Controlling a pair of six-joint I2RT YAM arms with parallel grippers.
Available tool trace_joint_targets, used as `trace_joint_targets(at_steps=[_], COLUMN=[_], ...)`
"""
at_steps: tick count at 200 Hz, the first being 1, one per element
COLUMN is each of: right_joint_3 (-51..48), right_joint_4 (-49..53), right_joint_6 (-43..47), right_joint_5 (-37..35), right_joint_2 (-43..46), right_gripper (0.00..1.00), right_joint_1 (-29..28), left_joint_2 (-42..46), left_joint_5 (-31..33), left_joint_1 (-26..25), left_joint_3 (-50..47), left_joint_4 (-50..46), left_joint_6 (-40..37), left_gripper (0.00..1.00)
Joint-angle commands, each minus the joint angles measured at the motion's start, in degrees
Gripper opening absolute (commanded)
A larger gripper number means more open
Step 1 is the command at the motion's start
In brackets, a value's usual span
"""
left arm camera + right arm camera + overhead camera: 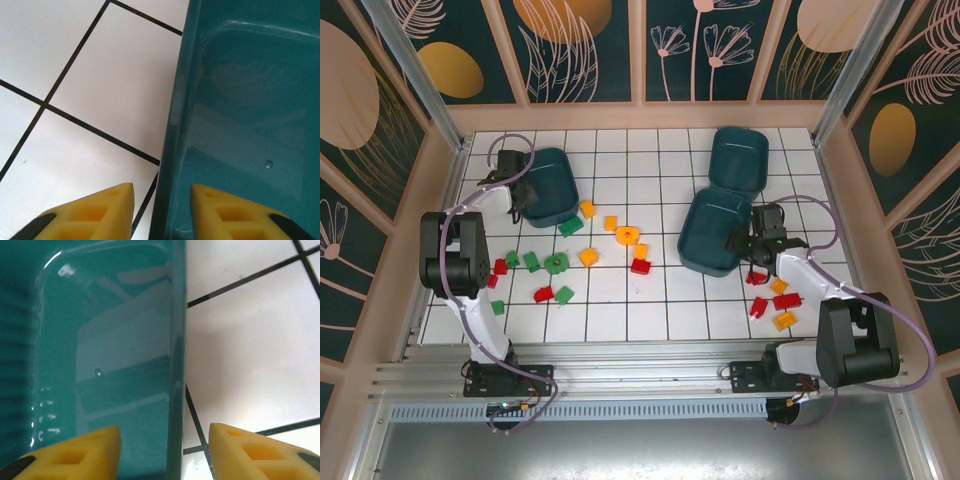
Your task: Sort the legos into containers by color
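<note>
The legos (589, 257) lie loose on the white tiled table (660, 300). Most form a green, orange and red scatter between the left bin (552, 180) and the middle bin (715, 235), and a smaller red and orange cluster (778, 300) sits beside the right arm. A third bin (740, 158) touches the middle bin's far side. The left gripper (162, 210) is partly open astride the left bin's wall, one yellow finger inside and one over the tiles. The right gripper (165, 450) straddles the middle bin's wall the same way, jaws apart.

This looks like a lab robot cell: floral-printed panel walls (590, 50) enclose the tiled table (650, 310), and an aluminium rail (620, 378) runs along its near edge.
</note>
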State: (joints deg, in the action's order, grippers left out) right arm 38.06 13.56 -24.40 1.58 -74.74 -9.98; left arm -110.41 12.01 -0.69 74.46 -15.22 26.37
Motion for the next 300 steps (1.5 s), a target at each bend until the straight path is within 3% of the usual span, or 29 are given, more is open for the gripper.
trace_joint_targets(at_steps=[1,62,115,151,181,221,300], right_joint_3=[-0.8,0.5,3.2,9.9,17.2,28.7,47.7], right_joint_4=[-2.6,-3.0,-4.4,-6.1,-8.1,-9.5,-4.8], right_joint_6=[0.3,1.3,1.2,1.1,2.0,4.7,6.3], right_joint_5=[0.9,1.1,4.1,2.5,1.8,1.6,5.1], right_joint_2=[-0.4,0.5,2.5,-1.0,-7.9,-19.9,-39.3], right_gripper=[0.38,0.0,0.0,0.0,0.0,0.0,0.0], right_joint_1=[-0.6,-2.1,-5.5,-9.4,-10.1,-10.3,-9.8], left_joint_2=[-1.3,-3.6,-3.6,-5.4,-11.4,-14.7,-16.8], left_joint_5=[0.1,2.1,3.5,-3.2,-8.7,-14.1,-16.4], left_joint_1=[0.4,0.4,0.5,0.4,0.4,-0.1,-5.8], left_joint_3=[0.2,5.2,9.6,14.1,21.0,22.9,22.6], left_joint_4=[0.5,-2.2,-3.9,-2.7,-5.1,-3.5,-1.7], left_joint_6=[-1.3,-4.6,-7.8,-7.9,-5.2,-5.0,-9.6], left_gripper=[0.29,0.02,0.0,0.0,0.0,0.0,0.0])
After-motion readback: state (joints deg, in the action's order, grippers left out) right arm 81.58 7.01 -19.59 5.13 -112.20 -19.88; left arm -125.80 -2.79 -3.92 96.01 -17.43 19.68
